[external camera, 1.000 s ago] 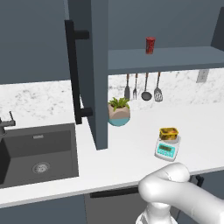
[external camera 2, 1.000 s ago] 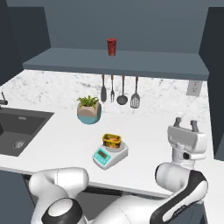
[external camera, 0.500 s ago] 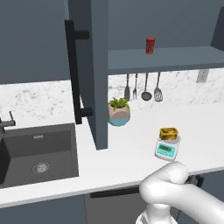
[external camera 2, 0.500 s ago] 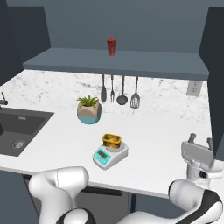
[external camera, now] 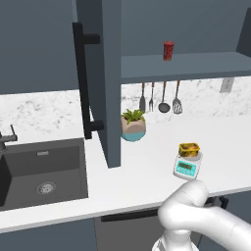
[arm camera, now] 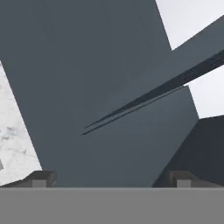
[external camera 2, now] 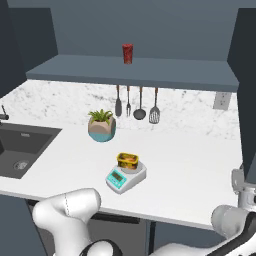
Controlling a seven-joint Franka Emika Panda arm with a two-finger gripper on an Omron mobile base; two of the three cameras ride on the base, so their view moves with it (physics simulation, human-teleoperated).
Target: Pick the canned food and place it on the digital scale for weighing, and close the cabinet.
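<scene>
Spread wide and holding nothing, the two-finger gripper (arm camera: 111, 177) faces a flat slate-blue panel of the dark slate-blue wall cabinet (arm camera: 109, 87) close ahead, a thin dark seam slanting across it. In the right base view the gripper (external camera 2: 243, 181) sits low at the far right, beside the cabinet's right-hand door.

Well off to the hand's left, the short yellow-orange tin of canned food (external camera 2: 127, 160) with a dark band and golden top stands on the small white digital scale (external camera 2: 125, 176) with its teal front panel, on the white countertop (external camera 2: 195, 175).

Farther left sits a potted green plant (external camera 2: 102, 125). Up on the open cabinet shelf stands a slim red can (external camera 2: 127, 53). The left cabinet door (external camera: 100, 78) with its long black bar handle stands open.
</scene>
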